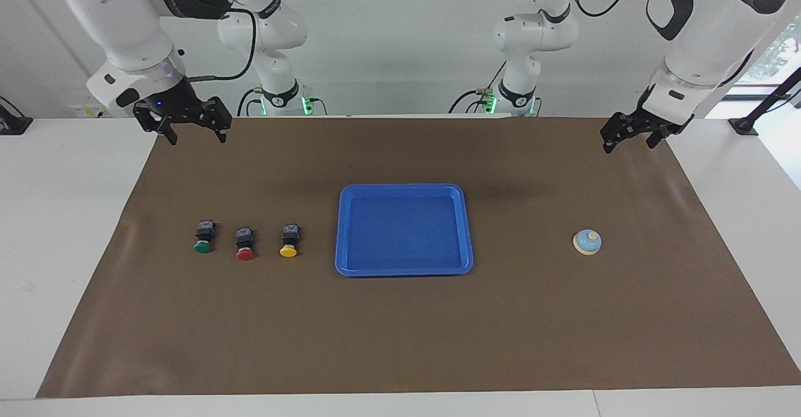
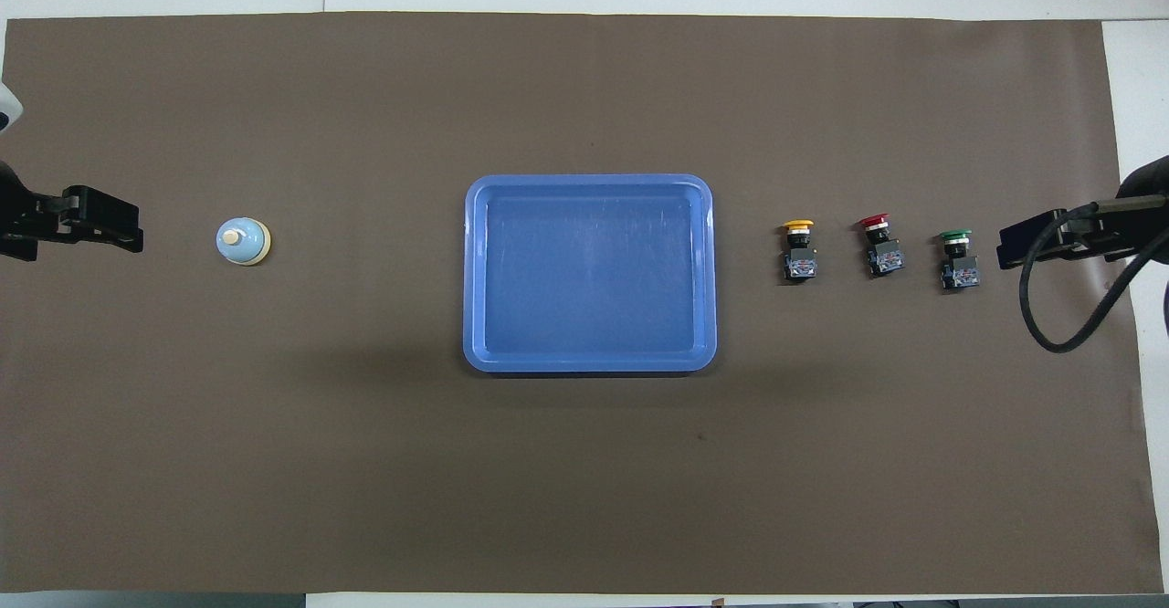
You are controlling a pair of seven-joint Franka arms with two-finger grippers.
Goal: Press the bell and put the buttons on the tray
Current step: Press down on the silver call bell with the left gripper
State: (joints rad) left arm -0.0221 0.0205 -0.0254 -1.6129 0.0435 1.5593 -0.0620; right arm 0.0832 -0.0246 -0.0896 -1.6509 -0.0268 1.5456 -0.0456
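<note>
The bright-blue tray (image 1: pixel 403 189) (image 2: pixel 589 182) lies empty at the middle of the brown mat. Three buttons lie in a row beside it, toward the right arm's end: yellow (image 1: pixel 288 241) (image 2: pixel 798 250) closest to the tray, then red (image 1: pixel 244 244) (image 2: pixel 881 246), then green (image 1: pixel 203 237) (image 2: pixel 957 260). The light-blue bell (image 1: pixel 587 241) (image 2: pixel 243 241) stands alone toward the left arm's end. My right gripper (image 1: pixel 196 136) (image 2: pixel 1016 249) hangs open over the middle of the mat's short end, holding nothing. My left gripper (image 1: pixel 628 144) (image 2: pixel 123 226) hangs open and empty over the middle of the mat's other short end.
The brown mat (image 1: pixel 400 342) covers most of the white table (image 1: pixel 69 216). A black cable (image 2: pixel 1064 316) loops down from the right wrist. Both arm bases (image 1: pixel 519 97) stand at the table's edge.
</note>
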